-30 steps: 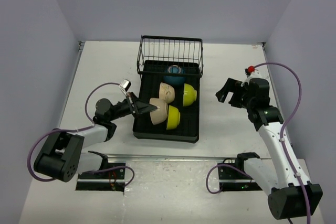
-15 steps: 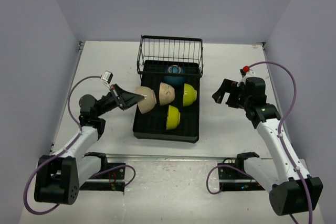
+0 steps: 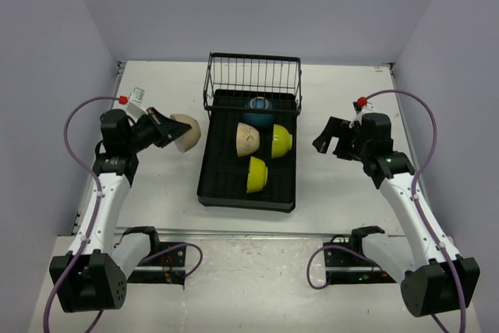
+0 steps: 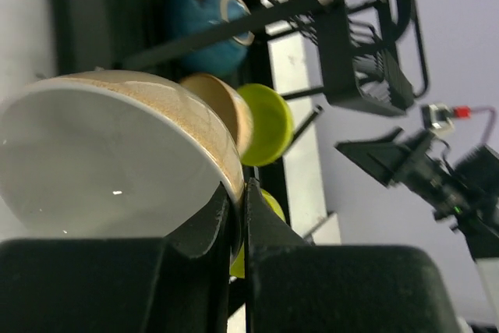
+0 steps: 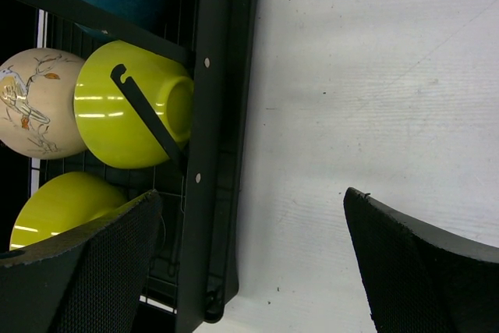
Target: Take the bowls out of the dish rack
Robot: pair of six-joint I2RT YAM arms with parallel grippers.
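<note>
The left end effector [image 3: 167,132], clamped on the rim of a cream bowl [image 3: 186,132], holds it left of the dish rack [image 3: 246,201]; the right end effector [image 3: 330,138] gapes empty.

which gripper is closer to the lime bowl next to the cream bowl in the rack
Right. The right gripper hangs open just off the right edge of the dish rack, beside that lime bowl. The left gripper is past the rack's left side, shut on another cream bowl.
</note>
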